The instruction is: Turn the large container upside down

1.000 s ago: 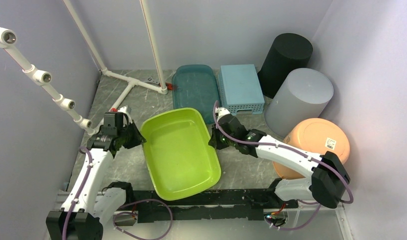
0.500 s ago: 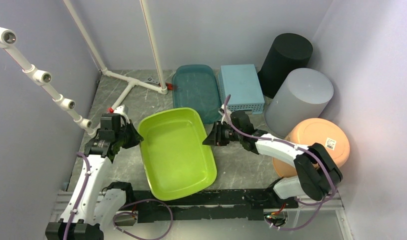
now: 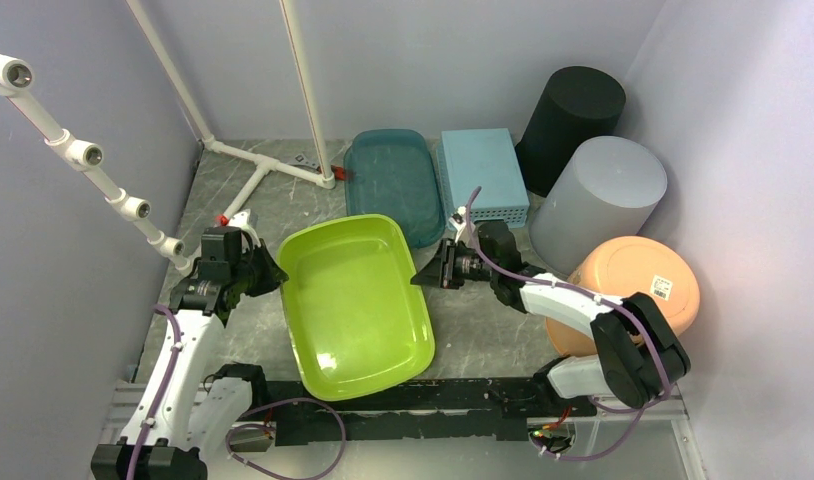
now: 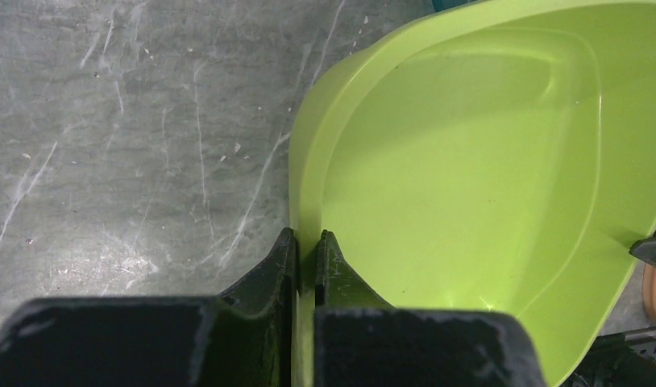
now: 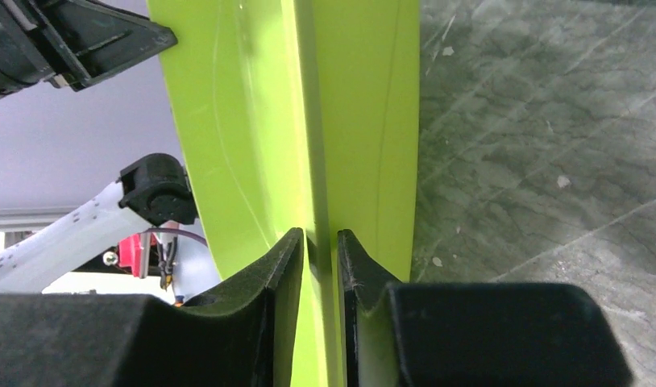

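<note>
Even, bright light; sharp frames

So the large container (image 3: pixel 355 305) is a lime green plastic tub, rectangular with rounded corners and a thin flared rim. It's sitting open side up in the middle of the grey marbled table, turned a bit off square. Inside is smooth, glossy and has nothing in it. The left rim is pinched between black fingers, the right rim is between part-open ones, and it looks slightly tilted.
</note>
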Tool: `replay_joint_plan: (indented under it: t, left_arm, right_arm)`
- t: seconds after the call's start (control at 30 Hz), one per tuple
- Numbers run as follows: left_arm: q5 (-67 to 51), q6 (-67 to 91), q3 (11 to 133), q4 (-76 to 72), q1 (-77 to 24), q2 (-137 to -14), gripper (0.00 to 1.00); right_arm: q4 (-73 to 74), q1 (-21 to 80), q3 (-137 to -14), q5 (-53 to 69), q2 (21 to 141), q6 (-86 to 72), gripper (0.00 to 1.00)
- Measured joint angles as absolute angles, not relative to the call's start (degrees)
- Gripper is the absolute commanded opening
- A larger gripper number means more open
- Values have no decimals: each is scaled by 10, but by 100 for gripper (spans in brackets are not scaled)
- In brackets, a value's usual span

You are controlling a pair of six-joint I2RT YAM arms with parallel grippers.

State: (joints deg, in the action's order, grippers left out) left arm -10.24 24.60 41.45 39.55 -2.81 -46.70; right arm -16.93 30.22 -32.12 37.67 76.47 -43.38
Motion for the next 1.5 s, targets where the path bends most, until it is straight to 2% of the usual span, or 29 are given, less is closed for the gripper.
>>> replay_joint_plan:
  t: [0.1,0.27,0.6,0.73,0.77,0.93,1.03,1.13,1.2,1.5]
  left_arm:
    - [-103,245,414,394,-28,-467,3]
    - [-103,241,411,391,-27,-466,3]
    - [-103,236,407,390,-27,-465,3]
    - [-103,236,407,390,-27,-466,4]
    - [-103,235,407,390,-27,-466,8]
    - [-103,233,407,390,-27,-480,37]
    - [-114,237,408,392,-27,-495,60]
    - [-122,242,418,404,-29,-505,74]
    - [-118,247,428,413,-29,-506,92]
    - [-93,254,437,414,-29,-442,94]
  right_arm:
    - [-183,300,-321,381,765,-446,26]
    - [-222,298,-321,388,773,-470,19]
    - [-241,296,-321,397,804,-485,24]
    - [-239,296,-321,405,810,-480,3]
    - [-234,297,-321,404,812,-476,0]
    - [-175,302,-340,390,812,-450,0]
    - [-130,305,-353,378,806,-434,0]
    - [-74,309,-365,368,787,-417,0]
    - [-27,311,-371,352,769,-408,0]
    - [243,310,-387,204,632,-375,0]
